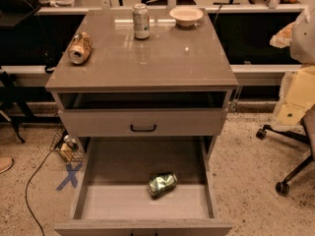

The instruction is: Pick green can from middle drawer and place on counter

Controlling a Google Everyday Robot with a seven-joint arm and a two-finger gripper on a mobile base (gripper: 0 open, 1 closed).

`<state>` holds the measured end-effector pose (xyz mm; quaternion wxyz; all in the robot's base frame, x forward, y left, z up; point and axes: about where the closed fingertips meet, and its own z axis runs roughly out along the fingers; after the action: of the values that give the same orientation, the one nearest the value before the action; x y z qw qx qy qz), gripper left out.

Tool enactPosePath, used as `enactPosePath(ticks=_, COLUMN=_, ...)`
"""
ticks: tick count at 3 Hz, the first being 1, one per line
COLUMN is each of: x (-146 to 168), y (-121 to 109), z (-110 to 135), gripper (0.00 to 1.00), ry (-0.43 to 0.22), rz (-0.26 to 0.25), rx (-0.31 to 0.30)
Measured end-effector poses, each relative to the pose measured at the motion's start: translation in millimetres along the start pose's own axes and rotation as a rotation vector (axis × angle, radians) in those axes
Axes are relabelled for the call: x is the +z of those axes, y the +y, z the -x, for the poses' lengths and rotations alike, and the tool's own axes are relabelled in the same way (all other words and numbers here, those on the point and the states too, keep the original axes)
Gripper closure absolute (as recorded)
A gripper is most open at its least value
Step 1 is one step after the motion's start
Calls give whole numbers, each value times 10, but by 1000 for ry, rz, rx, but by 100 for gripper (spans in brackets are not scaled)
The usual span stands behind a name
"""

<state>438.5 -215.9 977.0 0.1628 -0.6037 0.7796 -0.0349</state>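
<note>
One green can (162, 184) lies on its side on the open middle drawer (113, 200) floor, right of centre. The counter (147, 65) holds a tan can (80, 48) lying at the left, an upright silver-green can (141, 21) and a bowl (186, 15). Gripper can't be made out for sure, grip state can't be told; the pale shape (301, 82) at the right edge is possibly the arm.

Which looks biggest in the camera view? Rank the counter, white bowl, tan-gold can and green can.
1. Counter.
2. White bowl, tan-gold can and green can look about alike; the green can seems nearer the camera, so they stay unranked.
Whether the gripper is in view can't be told.
</note>
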Motion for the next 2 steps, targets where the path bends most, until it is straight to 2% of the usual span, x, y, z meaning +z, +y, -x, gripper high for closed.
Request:
enactPosePath(ticks=1, x=10, y=0, z=11, gripper=0, ry=-10, rz=-2, rx=-4)
enactPosePath(ticks=2, x=543, y=100, z=118, gripper=0, ry=-101, rz=83, rx=-37)
